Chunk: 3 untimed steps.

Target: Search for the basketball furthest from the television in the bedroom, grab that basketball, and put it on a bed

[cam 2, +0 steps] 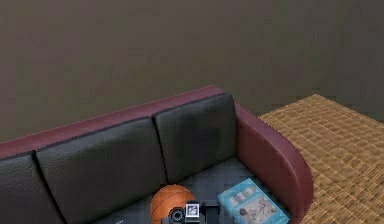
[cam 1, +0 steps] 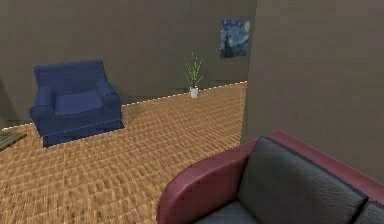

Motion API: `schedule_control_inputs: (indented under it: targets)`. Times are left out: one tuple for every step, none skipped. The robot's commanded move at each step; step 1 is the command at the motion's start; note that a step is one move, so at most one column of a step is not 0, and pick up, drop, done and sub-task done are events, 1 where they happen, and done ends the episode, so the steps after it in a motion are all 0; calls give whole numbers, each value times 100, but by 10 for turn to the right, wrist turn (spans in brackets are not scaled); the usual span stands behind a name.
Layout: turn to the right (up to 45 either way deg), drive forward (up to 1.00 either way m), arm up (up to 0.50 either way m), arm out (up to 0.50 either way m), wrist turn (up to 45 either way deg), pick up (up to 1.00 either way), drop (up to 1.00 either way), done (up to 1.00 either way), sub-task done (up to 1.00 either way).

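We judged the grab to be in hand: the basketball [cam 2: 170, 199] lay on the seat of the sofa [cam 2: 195, 130] near a blue box [cam 2: 251, 203], the fingers [cam 2: 167, 216] were at it, though we couldn't tell whether they held anything, and the next move called for lifting it clear to seek a bed.

Basketball [cam 2: 165, 200] on my arm side: orange, dark seams, round. It's resting on the sofa [cam 2: 190, 135] seat, right half, clear of the backrest and armrest.
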Motion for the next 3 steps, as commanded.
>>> schedule_control_inputs:
  targets:
    - [0,0,0,0,450,0,0,0,0]
    - [0,0,0,0,450,0,0,0,0]
    - [0,0,0,0,450,0,0,0,0]
